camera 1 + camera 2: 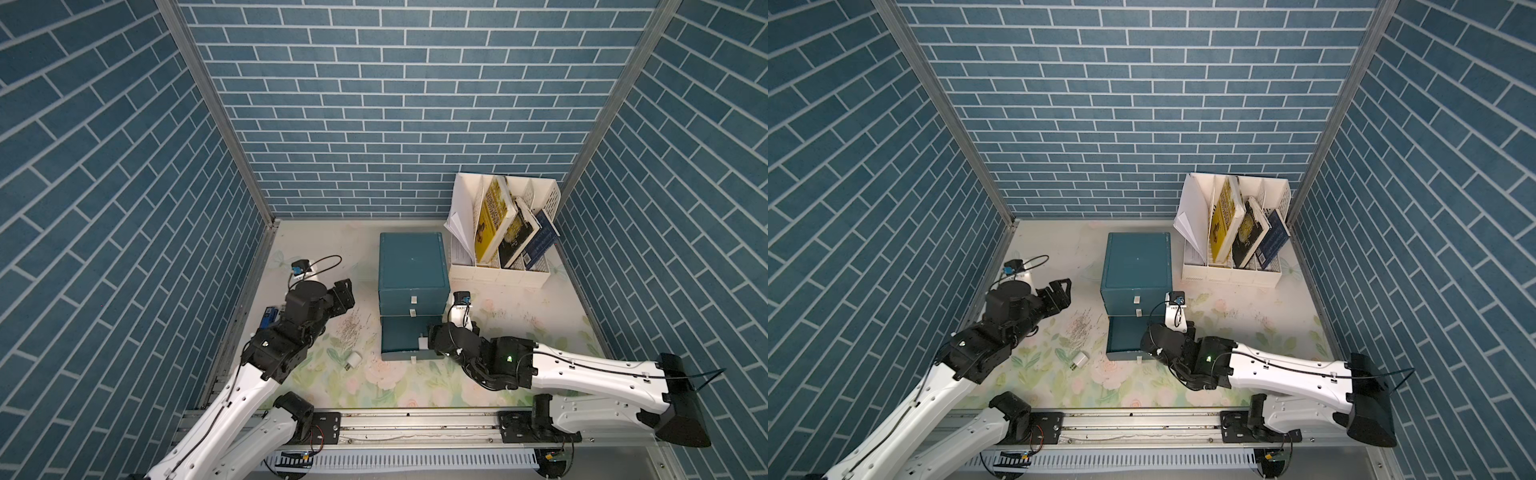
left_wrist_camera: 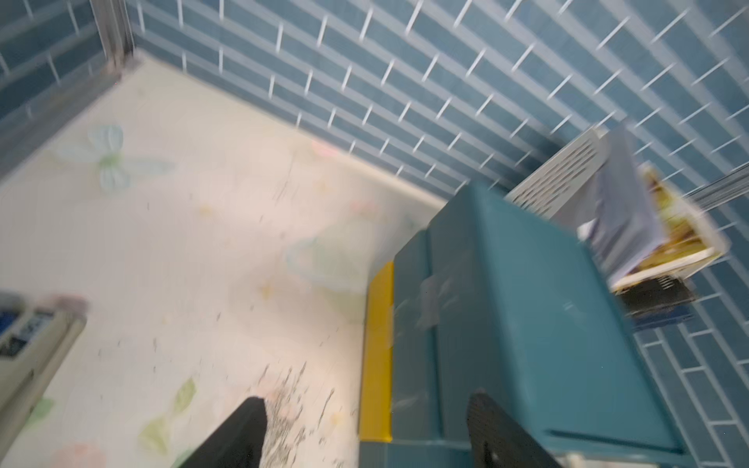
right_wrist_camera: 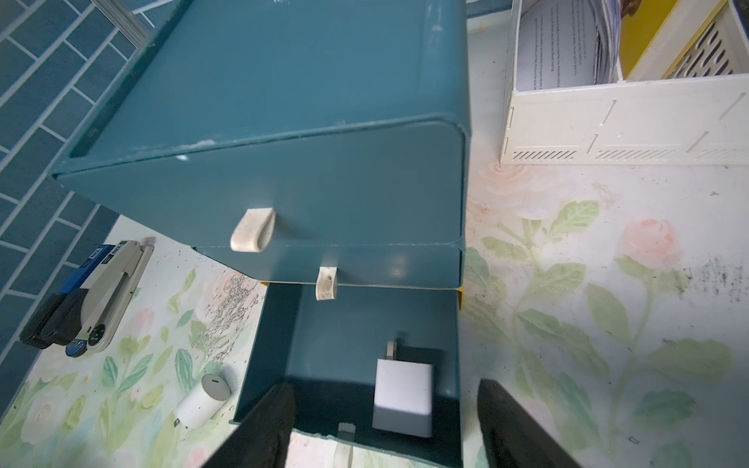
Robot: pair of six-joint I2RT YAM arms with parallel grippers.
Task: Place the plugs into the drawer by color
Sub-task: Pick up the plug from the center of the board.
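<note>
Right tool [image 3: 385, 429] gaping empty over bottom tier | white plug [image 3: 403, 395] lying inside drawer [image 1: 411, 274] | second white plug [image 1: 354, 360] lying on surface [image 1: 540, 316] | left tool [image 2: 364, 433] hanging open, empty

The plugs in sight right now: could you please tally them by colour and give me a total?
White: 2, one plug on the mat left of the drawer, one plug inside the open bottom tier.
Pink: 0 in view.
Green: 0 in view.
Total: 2 plugs in view. The upper two tiers are shut, so anything in them is hidden.
</note>
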